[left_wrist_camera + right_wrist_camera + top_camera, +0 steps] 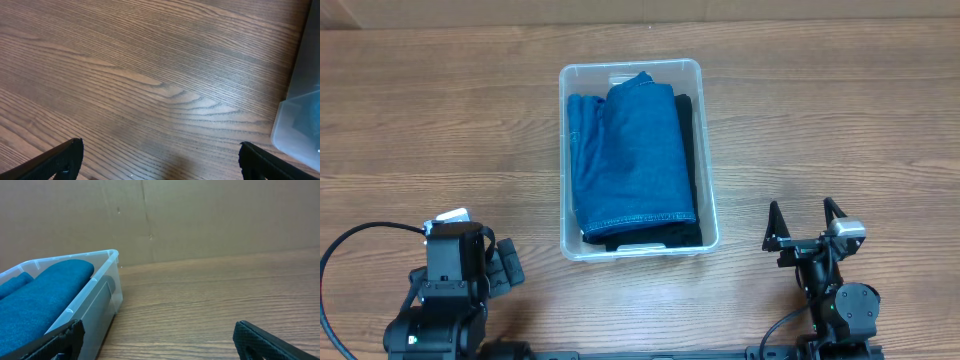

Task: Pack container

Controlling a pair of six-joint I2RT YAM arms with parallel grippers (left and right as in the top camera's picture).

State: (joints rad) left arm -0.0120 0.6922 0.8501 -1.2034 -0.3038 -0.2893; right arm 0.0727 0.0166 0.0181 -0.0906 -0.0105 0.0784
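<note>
The clear plastic container (705,150) stands in the middle of the wooden table. Folded blue denim (632,155) fills it, lying on a dark cloth (686,125) that shows along the right and front sides. My left gripper (505,268) is open and empty at the front left, left of the container; its wrist view shows bare wood between the fingers (160,160) and a container corner (297,125) at the right. My right gripper (805,222) is open and empty at the front right; its wrist view (160,340) shows the container (100,297) with denim (40,295) at the left.
The wooden table (440,110) spreads on all sides of the container. A brown cardboard wall (200,220) stands behind the table's far edge. A black cable (350,245) loops by the left arm's base.
</note>
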